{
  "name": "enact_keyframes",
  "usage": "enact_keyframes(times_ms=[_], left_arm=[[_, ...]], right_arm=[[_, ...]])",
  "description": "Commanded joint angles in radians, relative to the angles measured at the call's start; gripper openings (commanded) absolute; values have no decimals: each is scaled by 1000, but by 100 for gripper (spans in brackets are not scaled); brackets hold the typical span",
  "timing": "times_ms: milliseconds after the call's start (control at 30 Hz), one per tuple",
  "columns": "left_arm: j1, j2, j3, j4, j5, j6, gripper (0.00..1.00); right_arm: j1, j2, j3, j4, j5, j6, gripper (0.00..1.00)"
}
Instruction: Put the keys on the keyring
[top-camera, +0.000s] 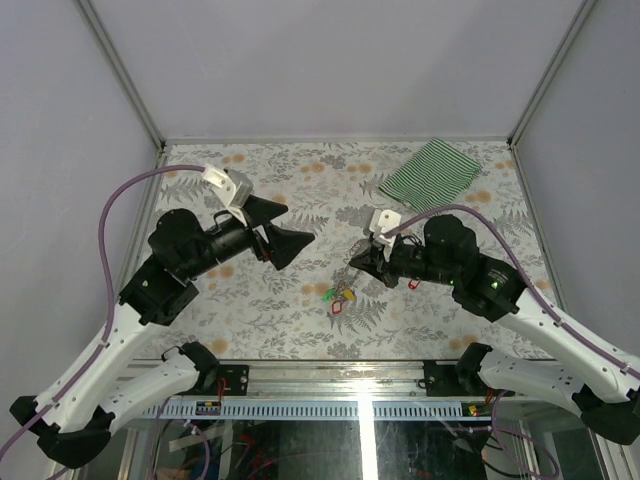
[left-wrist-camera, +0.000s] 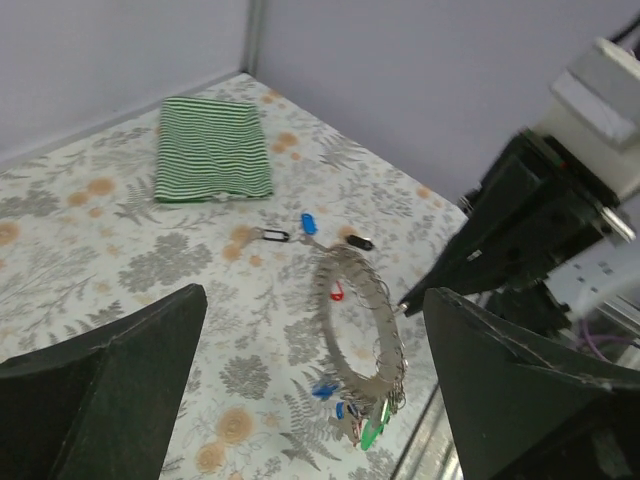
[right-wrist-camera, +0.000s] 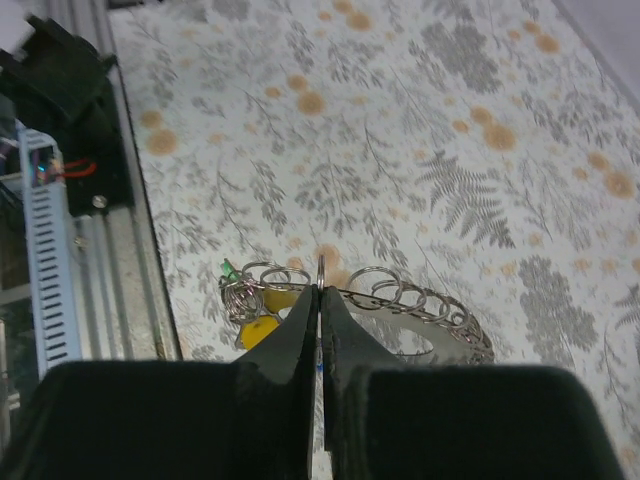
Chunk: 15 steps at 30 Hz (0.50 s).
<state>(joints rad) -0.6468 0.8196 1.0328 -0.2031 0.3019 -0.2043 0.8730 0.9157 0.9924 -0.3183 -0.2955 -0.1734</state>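
Keyring (right-wrist-camera: 430, 305) sits just at 6 o'clock of the bench's (top-camera: 250, 300) centre in the top view, tilted up on edge. The right hand (right-wrist-camera: 320, 295), at the ring's 1 o'clock, has its fingers pressed together, clamped on the ring's rim. Several keys (left-wrist-camera: 373, 428) with green, blue and yellow tags bunch on the ring's near end. In the left wrist view a blue-tagged key (left-wrist-camera: 308, 222) and a black-tagged key (left-wrist-camera: 360, 242) lie loose at the ring's 12 o'clock. The left hand (top-camera: 300, 223) hovers at the ring's 10 o'clock, fingers wide apart, holding nothing. A green-striped cloth (top-camera: 432, 172) lies at 1 o'clock.
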Motion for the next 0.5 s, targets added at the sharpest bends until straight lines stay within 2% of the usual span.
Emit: enact_keyframes(times_ms=[0,133,300,467], left_arm=[[-4,-67,3,52,165,4,90],[-3,-101,17,86,226,25,75],[-4,-80,65,80,353,29,61],[-4,-76,75,99,401,13,59]], right_arm=[[8,-19,112,160,-179,61,0],[7,-15,116,242,-269,107,0],[7,-9,109,376,-354,172,0],[8,-13,84,525,-383,259,0]])
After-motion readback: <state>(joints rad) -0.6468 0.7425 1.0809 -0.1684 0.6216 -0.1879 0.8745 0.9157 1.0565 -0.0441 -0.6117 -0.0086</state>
